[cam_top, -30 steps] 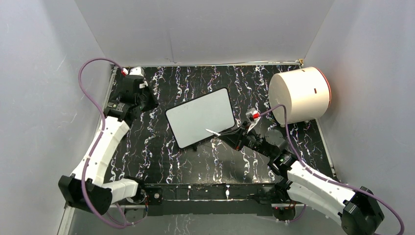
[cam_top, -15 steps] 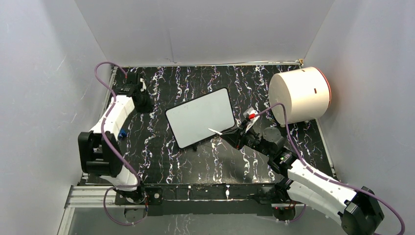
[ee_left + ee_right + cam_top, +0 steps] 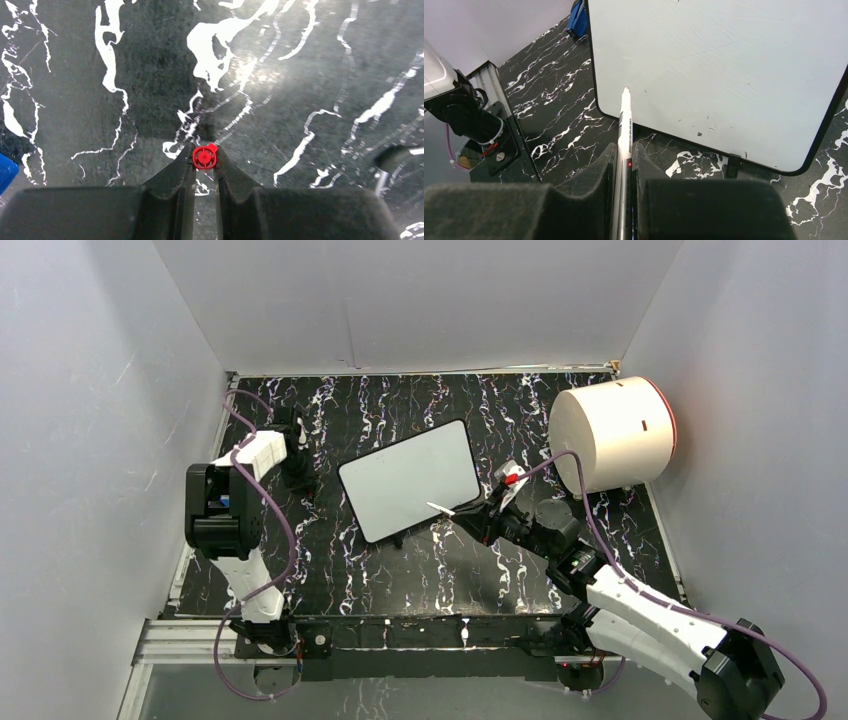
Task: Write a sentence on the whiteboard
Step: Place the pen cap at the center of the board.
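Pincer check, right gripper (image 3: 624,150): clamps a white marker (image 3: 625,115) between closed jaws, barrel running straight out past the fingertips. Points the tip at the whiteboard (image 3: 724,65), dead ahead and spreading off to the right in the wrist view. Puts the tip just inside the black frame near a rounded corner, over white surface; cannot tell about contact. Needs, by my read, only a small drop or push to start a stroke, then travel along the board's long axis. For the board: sits mid-way across the black marbled table (image 3: 420,570) on little black feet, long axis skewed from near-left to far-right in the top view, near long edge facing the right arm. On left gripper (image 3: 205,152): pinches a small red cap (image 3: 204,157) at the fingertips, probably off the marker, and hangs over the tabletop well apart to the board's left. So right arm nearer, and the only one with ink. Looks blank: no red strokes, no sentence, just faint grey smears and a few dark specks toward one edge. Big white cylinder (image 3: 610,435) far right, near the board's far corner but apart from it.
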